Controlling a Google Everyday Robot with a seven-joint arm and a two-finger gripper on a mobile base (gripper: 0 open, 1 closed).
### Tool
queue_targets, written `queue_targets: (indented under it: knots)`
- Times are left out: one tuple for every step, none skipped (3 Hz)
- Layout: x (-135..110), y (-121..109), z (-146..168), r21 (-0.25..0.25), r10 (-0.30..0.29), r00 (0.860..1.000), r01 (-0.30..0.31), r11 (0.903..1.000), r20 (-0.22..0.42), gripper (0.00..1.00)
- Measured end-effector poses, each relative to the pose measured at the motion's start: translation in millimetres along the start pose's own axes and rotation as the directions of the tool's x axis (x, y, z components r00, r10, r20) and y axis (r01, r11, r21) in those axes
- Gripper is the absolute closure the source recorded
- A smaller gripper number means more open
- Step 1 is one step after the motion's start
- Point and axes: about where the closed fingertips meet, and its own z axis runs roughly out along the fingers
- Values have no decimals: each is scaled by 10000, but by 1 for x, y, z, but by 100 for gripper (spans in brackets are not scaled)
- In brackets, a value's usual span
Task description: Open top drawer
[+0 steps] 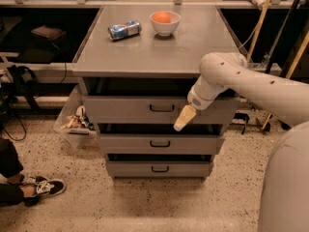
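Observation:
The top drawer (125,111) is the widest of three grey metal drawers under the grey tabletop, with a small black bar handle (161,108) at its centre. Its front stands out a little further than the two narrower drawers below it. My gripper (182,120) hangs from the white arm in front of the top drawer's lower edge, just right of and below the handle, apart from it. Its cream-coloured fingertips point down and to the left.
On the tabletop (159,52) lie a blue can (124,30) on its side and a white bowl (165,22) with an orange in it. A clear bin (72,124) stands left of the cabinet. A person's shoe (41,186) is at bottom left. Broom handles (258,23) lean at right.

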Motion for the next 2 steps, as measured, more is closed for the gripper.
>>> queue_targets:
  knots:
    - [0, 0, 0, 0, 0, 10000, 0, 10000, 0, 19]
    - [0, 0, 0, -1, 0, 10000, 0, 10000, -1, 42]
